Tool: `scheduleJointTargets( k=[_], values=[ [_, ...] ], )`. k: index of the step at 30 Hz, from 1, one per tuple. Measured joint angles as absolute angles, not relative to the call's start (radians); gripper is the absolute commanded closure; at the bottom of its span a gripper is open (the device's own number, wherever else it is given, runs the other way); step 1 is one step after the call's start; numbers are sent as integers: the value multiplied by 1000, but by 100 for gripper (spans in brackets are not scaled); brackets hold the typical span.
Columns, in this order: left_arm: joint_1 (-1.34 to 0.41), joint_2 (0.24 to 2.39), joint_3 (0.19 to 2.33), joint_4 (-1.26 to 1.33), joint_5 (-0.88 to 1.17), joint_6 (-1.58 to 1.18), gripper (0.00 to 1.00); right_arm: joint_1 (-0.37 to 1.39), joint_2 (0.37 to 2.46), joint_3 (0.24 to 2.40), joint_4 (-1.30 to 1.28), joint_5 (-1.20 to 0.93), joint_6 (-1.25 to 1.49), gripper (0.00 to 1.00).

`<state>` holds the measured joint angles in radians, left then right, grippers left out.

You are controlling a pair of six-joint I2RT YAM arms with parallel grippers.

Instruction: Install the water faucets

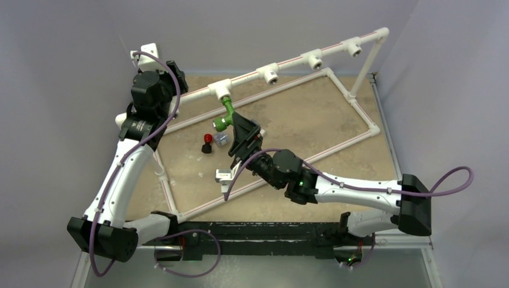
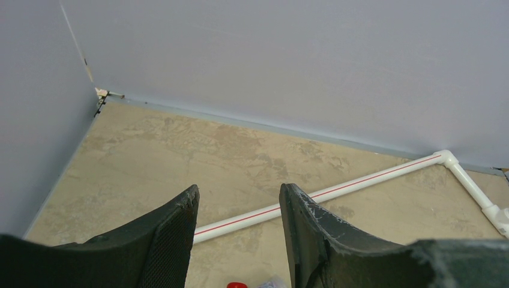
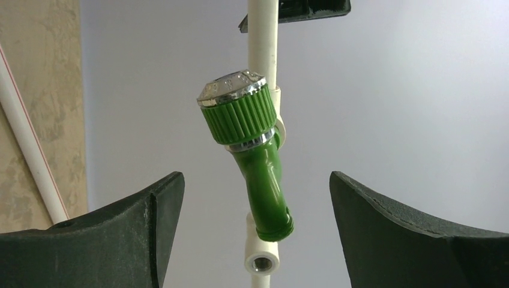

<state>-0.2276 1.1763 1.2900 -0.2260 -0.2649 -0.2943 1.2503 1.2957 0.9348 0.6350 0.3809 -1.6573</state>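
Top external view: tan stone-look worktop carries a white plastic pipe frame w/ a raised rail along the far edge. Green plastic faucet w/ curved spout hangs off the second white tee fitting from the left. It looks seated, but how tight can't be told. Right gripper is just beside it, jaws spread. Black faucet w/ red knob and a clear plastic-looking piece lie loose side by side, left of centre, inside the frame's base.

Left wrist view: left gripper is released, w/ nothing between the fingers. Beyond it are bare worktop and a base pipe. A bit of red knob peeks in at the bottom edge.

Right wrist view: right gripper is wide open, w/ the green faucet centred in the gap, apart from both fingers. It has a chrome-capped ribbed knob at one end and a smooth spout at the other.

Handling, as a guess: light, rigid plastic, and the smooth spout is prob. slippery. The ribbed knob gives grip but may just spin, so for turning take the body close to the tee.
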Motion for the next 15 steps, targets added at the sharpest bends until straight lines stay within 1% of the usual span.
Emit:
scheduleJointTargets(
  k=[6,12,15],
  values=[
    [-228,1177,1290,-226,-265,-294,49,1255,1329,955,653,398,-1700,14],
    [-228,1177,1290,-226,-265,-294,49,1257,1368,971,673,406,-1714,22],
    [-228,1177,1290,-226,-265,-294,49,1257,1387,980,691,410,-1715,28]
  ],
)
